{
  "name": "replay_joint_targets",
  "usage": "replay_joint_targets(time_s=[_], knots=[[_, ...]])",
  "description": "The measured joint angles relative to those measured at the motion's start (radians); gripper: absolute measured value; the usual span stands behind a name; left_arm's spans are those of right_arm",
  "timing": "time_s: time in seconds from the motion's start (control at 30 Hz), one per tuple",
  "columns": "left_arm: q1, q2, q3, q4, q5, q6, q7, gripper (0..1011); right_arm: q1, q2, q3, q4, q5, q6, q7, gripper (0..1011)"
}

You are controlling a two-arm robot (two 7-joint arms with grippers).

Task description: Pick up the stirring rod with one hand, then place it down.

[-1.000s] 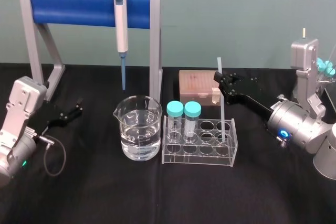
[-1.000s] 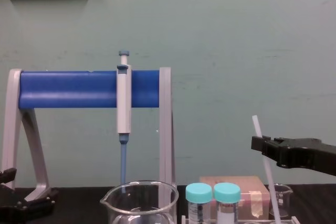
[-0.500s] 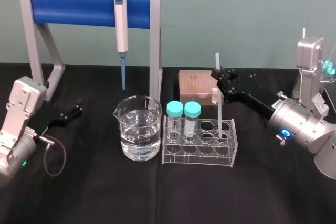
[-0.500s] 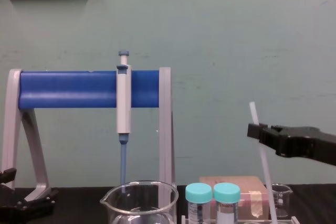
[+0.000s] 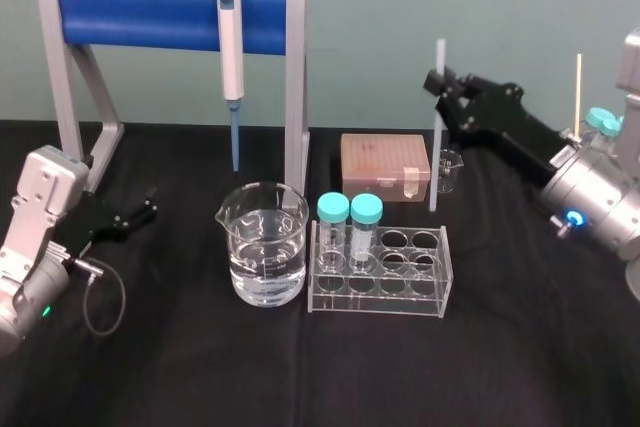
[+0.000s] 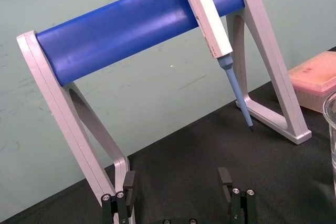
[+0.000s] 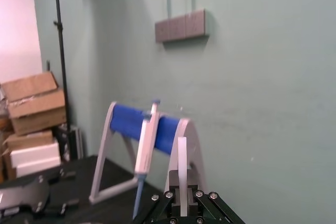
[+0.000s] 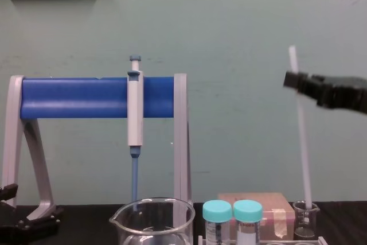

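Slippage is looking likeliest: the long, thin white stirring rod (image 5: 436,152) is hanging upright over the black counter (image 5: 300,377), the black right gripper (image 5: 440,80) clamping its jaws near the top. Its lower end is hovering near a small clear glass beaker (image 5: 452,172), risking a knock. The black left gripper (image 5: 146,208) is idling far left, jaws apart.

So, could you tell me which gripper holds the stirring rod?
The right gripper, up high, clamps the stirring rod; the left gripper sits open and empty.
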Motion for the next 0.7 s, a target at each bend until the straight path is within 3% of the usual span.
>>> replay_joint_targets(time_s=[0.37, 0.7], knots=[[0.000, 0.000, 0.000, 0.000, 0.000, 0.000, 0.000, 1000, -0.004, 0.006, 0.055, -0.056, 0.003, -0.015, -0.060, 75], [0.000, 0.000, 0.000, 0.000, 0.000, 0.000, 0.000, 1001, -0.013, 0.001, 0.065, -0.060, -0.009, -0.010, -0.074, 75]])
